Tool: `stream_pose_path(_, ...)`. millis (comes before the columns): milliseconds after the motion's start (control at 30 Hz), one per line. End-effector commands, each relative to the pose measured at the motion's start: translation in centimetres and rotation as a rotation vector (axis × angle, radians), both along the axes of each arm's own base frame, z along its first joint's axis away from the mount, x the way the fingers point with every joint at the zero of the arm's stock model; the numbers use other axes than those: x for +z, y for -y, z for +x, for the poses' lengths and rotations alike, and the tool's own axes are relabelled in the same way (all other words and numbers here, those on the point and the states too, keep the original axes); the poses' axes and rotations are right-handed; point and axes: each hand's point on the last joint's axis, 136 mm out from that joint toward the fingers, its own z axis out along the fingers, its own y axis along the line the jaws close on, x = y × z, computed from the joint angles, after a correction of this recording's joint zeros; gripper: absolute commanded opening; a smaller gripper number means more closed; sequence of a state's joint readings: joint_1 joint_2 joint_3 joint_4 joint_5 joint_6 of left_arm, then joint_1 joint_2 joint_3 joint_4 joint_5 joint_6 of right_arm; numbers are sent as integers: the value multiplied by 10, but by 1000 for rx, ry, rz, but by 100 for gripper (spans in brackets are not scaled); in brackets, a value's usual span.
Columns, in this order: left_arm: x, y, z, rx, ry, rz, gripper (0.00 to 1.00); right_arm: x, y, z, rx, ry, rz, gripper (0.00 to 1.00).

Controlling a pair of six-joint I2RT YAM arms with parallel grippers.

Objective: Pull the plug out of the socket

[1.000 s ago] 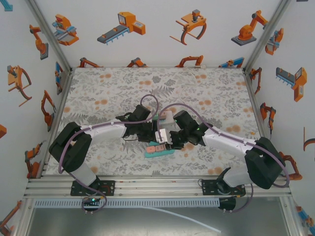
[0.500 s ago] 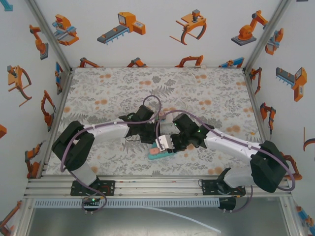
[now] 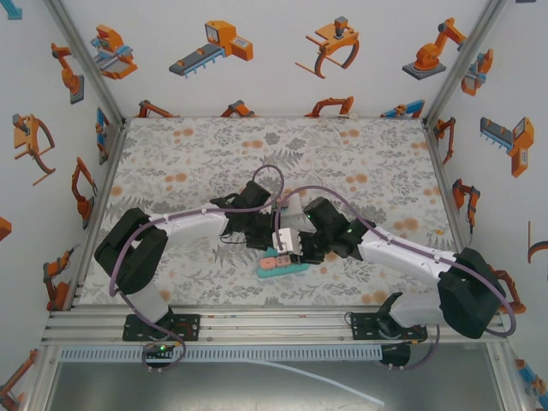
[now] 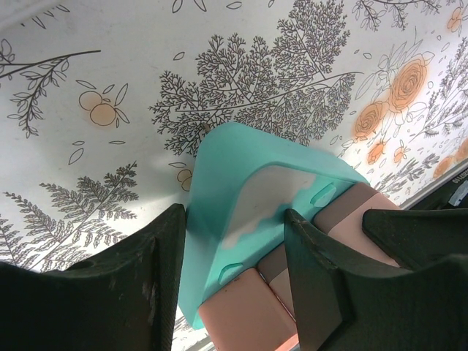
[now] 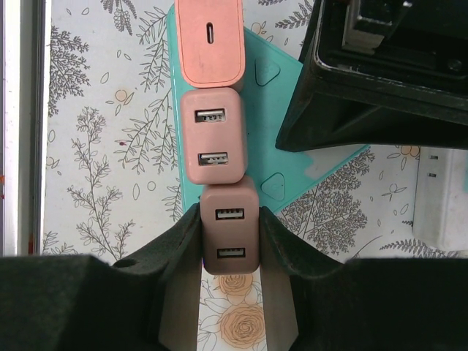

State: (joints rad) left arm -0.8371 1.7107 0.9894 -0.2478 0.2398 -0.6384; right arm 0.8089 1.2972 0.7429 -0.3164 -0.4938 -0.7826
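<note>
Right wrist view gives us the right gripper pinching the brown plug between its jaws, at the end of the teal socket. Fingers of the left gripper straddle the socket's corner; whether they clamp it, we cannot tell.

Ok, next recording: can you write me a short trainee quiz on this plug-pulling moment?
1. True or false: the right fingers sit on either side of the brown adapter.
2. How many adapters are plugged into the power strip? A) two B) three C) four
3. Fill in: the left fingers flank the strip's ____-coloured body.

Key: 1 true; 2 B; 3 teal.
</note>
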Motion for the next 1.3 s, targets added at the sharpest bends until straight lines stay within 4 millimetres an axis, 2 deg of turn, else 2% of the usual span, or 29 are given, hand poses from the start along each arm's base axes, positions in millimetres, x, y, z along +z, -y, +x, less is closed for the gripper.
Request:
stream_pose_path(0, -76, -62, -32, -7, -99, 330, 39, 77, -44, 3, 136, 151, 297, 2)
stream_pose_path(167, -69, -50, -35, -78, -123, 244, 57, 54, -41, 5, 186, 185, 224, 1)
stream_pose_path(233, -69, -46, -35, -90, -131, 221, 63, 53, -44, 7, 192, 189, 227, 1)
stream_pose_path(333, -71, -43, -36, -94, -141, 205, 64, 55, -49, 9, 202, 186, 240, 1)
stream_pose_path(533, -77, -46, -35, -79, -171, 215, 54, 65, -53, 14, 196, 211, 254, 1)
stream_pose_path(700, -91, -61, -42, -98, -197, 290, 53, 91, -58, 18, 169, 172, 317, 2)
stream_pose_path(833, -99, -74, -45, -65, -206, 309, 52, 93, -57, 20, 160, 171, 321, 1)
stream_pose_path(933, -102, -76, -47, -65, -211, 318, 52, 87, -51, 12, 216, 237, 265, 1)
stream_pose_path(1033, -104, -75, -46, -67, -209, 333, 52, 81, -41, -4, 303, 290, 206, 1)
stream_pose_path(1167, -107, -74, -46, -67, -213, 343, 51, 85, -37, -16, 329, 299, 206, 1)
stream_pose_path(1267, -107, -75, -46, -67, -216, 346, 51, 99, -44, -12, 245, 262, 285, 1)
